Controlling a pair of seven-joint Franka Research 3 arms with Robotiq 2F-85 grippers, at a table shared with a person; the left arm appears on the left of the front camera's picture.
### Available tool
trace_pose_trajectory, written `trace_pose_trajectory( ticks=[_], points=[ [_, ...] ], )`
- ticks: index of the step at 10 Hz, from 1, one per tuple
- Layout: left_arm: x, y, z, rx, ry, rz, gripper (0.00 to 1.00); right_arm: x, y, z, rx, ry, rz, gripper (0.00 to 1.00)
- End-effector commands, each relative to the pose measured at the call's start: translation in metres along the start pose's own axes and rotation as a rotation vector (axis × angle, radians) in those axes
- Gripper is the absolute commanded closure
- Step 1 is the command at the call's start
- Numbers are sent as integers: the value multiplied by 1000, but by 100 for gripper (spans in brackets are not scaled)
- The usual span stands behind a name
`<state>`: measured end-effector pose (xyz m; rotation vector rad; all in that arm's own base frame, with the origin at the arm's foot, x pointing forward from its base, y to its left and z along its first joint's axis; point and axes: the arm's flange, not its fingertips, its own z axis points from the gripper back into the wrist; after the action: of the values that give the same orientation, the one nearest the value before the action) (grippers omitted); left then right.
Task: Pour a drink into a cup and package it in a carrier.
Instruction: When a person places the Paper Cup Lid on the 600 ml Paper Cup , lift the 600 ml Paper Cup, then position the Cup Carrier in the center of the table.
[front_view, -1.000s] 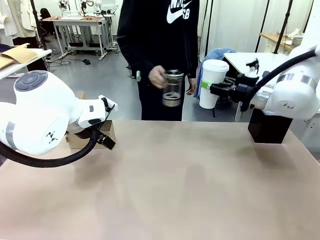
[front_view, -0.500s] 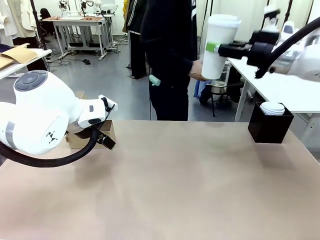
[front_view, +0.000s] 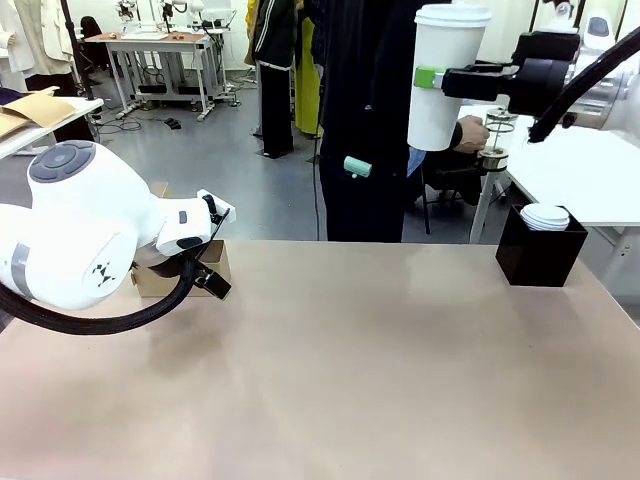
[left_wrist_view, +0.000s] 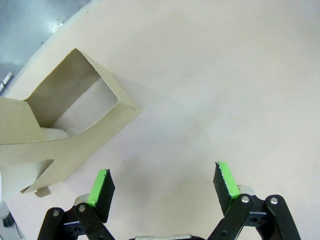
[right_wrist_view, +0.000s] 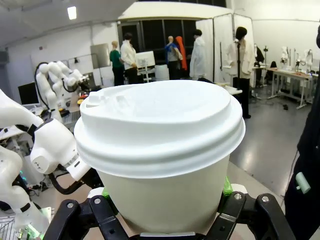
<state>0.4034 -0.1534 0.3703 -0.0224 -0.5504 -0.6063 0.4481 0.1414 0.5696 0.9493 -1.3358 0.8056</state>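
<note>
Black box (front_view: 538, 262) holding white lids (front_view: 546, 215) sits on the tan table (front_view: 350, 380)

The left gripper (left_wrist_view: 164, 180) hangs low over the table's (front_view: 380, 380) left side, fingers (left_wrist_view: 102, 184) spread wide and empty, while the right gripper (front_view: 432, 78) sits high above the table's far right edge, clamped round the cup (front_view: 445, 110).

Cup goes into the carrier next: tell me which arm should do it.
Right, I'd judge. The right gripper is shut on the lidded cup, held up high on the right side. The left gripper is open and empty, hovering beside the carrier, so it could at most steady it.
</note>
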Motion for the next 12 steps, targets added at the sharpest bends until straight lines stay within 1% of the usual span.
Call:
trace_pose_trajectory(
  ticks=[1,10,12],
  points=[
    [-1,1,0,-2,-1,3,0,4,1,-3,5,-20,8,16],
    [0,0,0,0,0,0,0,4,1,-3,5,-20,8,16],
    [11,14,34,-36,11,51,0,4,1,-3,5,-20,8,16]
  ],
)
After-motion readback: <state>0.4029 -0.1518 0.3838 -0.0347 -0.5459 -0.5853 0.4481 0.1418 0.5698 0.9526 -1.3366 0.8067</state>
